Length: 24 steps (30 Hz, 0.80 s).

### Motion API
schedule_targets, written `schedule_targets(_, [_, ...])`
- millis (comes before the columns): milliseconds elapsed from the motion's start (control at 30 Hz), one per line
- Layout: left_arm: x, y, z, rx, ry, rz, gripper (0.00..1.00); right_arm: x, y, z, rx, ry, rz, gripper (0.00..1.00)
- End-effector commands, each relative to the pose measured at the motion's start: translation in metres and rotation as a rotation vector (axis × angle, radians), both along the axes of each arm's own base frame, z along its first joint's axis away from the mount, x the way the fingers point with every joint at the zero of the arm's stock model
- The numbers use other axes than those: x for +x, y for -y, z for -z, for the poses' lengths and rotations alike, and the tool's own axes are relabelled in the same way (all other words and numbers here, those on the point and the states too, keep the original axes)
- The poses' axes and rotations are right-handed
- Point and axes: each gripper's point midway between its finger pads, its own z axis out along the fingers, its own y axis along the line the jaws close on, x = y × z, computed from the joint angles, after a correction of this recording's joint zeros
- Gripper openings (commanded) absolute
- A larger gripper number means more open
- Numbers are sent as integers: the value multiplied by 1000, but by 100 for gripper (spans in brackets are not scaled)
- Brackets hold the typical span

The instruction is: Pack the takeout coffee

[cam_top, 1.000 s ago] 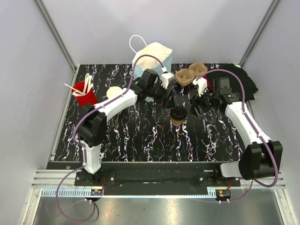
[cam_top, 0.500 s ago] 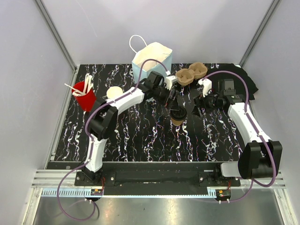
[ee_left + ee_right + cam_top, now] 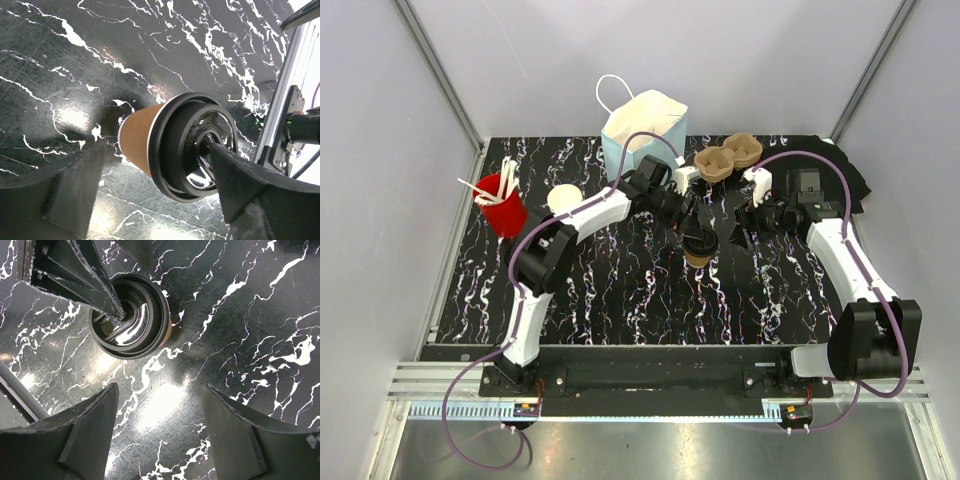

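table (image 3: 620,290): black with white marble veining, bearing all below.
left arm (image 3: 585,212): white links, reaching from 7 o'clock toward table centre.
right arm (image 3: 845,255): white links, reaching from 5 o'clock toward 2 o'clock, wrist turned in toward centre.
paper bag (image 3: 642,125): pale, open-topped, white loop handle, upright at the table's 12 o'clock edge.
black cloth (image 3: 845,175): crumpled at 2 o'clock, by the far right corner.
cup carrier (image 3: 728,157): brown moulded pulp, at 1 o'clock, just beside the bag.
red cup (image 3: 503,212): at 9 o'clock, white sticks poking out of it.
cup stack (image 3: 563,199): tan, pale inside, at 10 o'clock between red cup and centre.
takeout coffee (image 3: 699,247): tan paper cup, upright on the table just toward 3 o'clock of centre.
lid (image 3: 192,145): round, black, glossy, seated on the cup's rim.
left gripper (image 3: 152,150): jaws spread wide, gripping nothing; one finger (image 3: 80,270) tipped at the lid's centre, the other off to the cup's side, clear of its wall.
right gripper (image 3: 161,390): jaws apart, nothing between them, over bare table at the cup's 3 o'clock, near but not touching.
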Motion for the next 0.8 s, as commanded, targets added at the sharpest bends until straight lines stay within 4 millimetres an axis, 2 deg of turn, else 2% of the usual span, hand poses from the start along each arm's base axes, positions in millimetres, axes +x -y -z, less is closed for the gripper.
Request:
schedule_targets(0, [4, 5, -10, -60, 13, 22, 80, 9, -5, -10, 39, 21, -19, 71])
schedule_targets(33, [2, 5, -10, -65, 10, 27, 74, 10, -5, -13, 49, 17, -21, 70])
schedule_targets(133, [3, 3, -8, -73, -1, 27, 70, 12, -11, -17, 90, -3, -40, 69])
schedule_targets(367, [-1, 1, 3, -88, -41, 37, 64, 21, -19, -19, 181, -47, -66, 65])
schedule_targets(700, [-8, 0, 20, -84, -86, 44, 67, 29, -32, 16, 279, -206, -82, 57])
schedule_targets(767, [-8, 0, 22, -83, -88, 44, 67, 35, -23, 21, 303, -228, -55, 56])
